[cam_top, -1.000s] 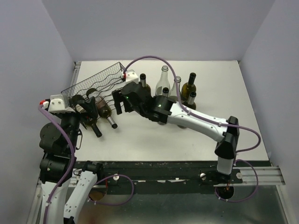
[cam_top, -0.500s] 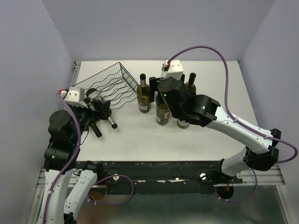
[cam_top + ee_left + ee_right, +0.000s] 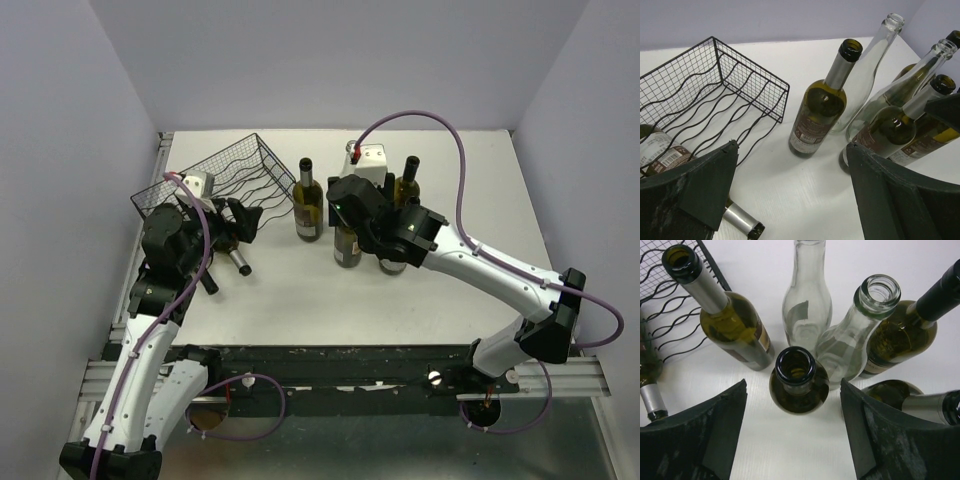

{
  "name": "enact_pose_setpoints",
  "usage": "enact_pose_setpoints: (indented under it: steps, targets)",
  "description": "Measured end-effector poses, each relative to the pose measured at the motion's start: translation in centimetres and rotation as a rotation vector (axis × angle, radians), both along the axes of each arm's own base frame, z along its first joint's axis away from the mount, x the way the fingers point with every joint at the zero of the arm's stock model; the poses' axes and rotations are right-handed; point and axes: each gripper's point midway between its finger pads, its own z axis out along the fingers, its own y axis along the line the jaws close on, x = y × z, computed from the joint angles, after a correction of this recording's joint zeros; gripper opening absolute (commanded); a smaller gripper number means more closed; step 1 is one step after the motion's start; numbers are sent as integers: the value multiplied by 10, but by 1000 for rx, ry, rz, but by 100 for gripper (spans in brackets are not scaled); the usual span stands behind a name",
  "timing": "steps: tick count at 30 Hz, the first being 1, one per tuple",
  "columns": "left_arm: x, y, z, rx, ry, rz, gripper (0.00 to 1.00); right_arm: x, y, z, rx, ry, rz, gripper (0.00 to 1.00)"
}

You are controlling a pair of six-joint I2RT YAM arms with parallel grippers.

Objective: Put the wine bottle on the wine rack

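**Green bottle under the right jaws, grasp not made yet**

Left gripper [image 3: 790,165] is sitting nearest, at the left side of the table [image 3: 300,300]. Its jaws are gaping fully and holding nothing. It is looking across the rack's near end, doing no work in this step.

Two bottles [image 3: 222,243] are already lying at the near end of the rack, necks sticking out toward us.

Right gripper [image 3: 792,390] is hovering straight over the green bottle [image 3: 796,365], the front one of the standing group. It is pointing nearer level than down, jaws partly apart, one finger on each side of the neck. Table is showing in both gaps, so nothing is being touched or held.

That green bottle is standing upright on the table, right of the rack and clear of it. A labelled bottle [image 3: 735,325] is standing between it and the rack. Two clear bottles [image 3: 807,305] are crowding just behind, with more dark ones to the right.

Rack [image 3: 215,185] is sitting at the far left, with its upper wavy rows looking free.

My read: we're at the pick step, approach done and the grip pending. Next move is calling for a small drop to get the pads onto the neck, then a squeeze. After that, lift straight up, since the neighbours are tight. Then tip it flat and carry it left over the labelled bottle into a free cradle.
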Motion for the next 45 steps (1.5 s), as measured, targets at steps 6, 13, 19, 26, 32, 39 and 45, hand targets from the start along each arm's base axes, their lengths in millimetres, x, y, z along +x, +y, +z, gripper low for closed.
enact_pose_setpoints:
  steps: [6, 13, 19, 26, 32, 39, 45]
  targets:
    - [-4, 1, -2, -6, -39, 1, 99, 14, 1, -19, -39, -30, 4, 63]
    - [-5, 3, 8, -9, -77, 12, 99, 23, 9, -25, -67, -73, 18, 63]
    - [-6, 3, 8, -8, -79, 11, 99, 32, 8, -19, -74, -112, 1, 59]
    - [-6, 0, 8, -7, -83, -8, 99, 37, 5, -17, -76, -123, -10, 12]
    - [-1, -10, 0, -7, -54, -61, 99, 26, -1, -10, -54, -109, 36, 1]
    - [-12, -34, 0, -30, -57, -221, 99, 9, 3, 9, -1, -76, 142, 1]
    - [-39, -82, -7, -65, -17, -508, 98, -12, 16, 39, 106, -46, 274, 1]
